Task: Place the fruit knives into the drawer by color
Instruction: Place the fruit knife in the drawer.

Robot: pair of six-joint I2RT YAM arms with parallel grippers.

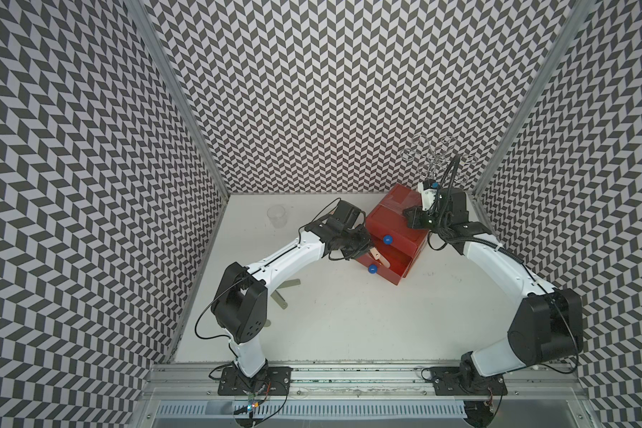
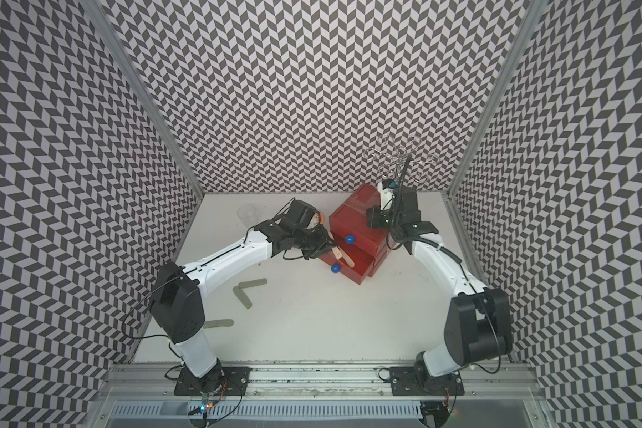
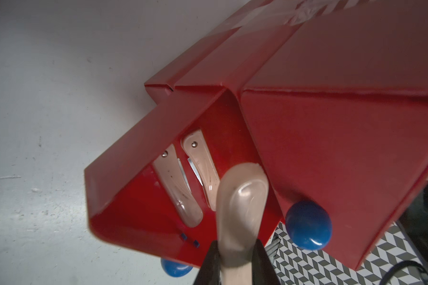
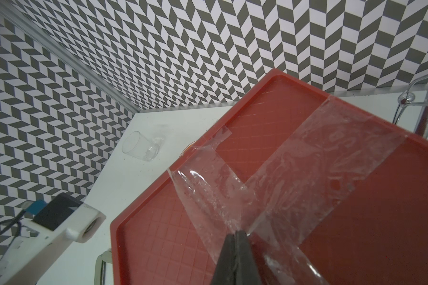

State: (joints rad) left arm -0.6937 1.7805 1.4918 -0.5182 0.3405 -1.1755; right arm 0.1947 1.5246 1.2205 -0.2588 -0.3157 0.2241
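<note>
light: bright, even | shadows: soft | wrist views: near parts blurred

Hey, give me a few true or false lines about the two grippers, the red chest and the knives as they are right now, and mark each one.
1. The left gripper grips a peach knife. True.
2. The open drawer is empty. False: two peach knives lie in it.
3. The right gripper is shut over the top of the red chest. True.
4. Every knife is off the table. False: three grey-green knives lie on it, near the left arm.
</note>
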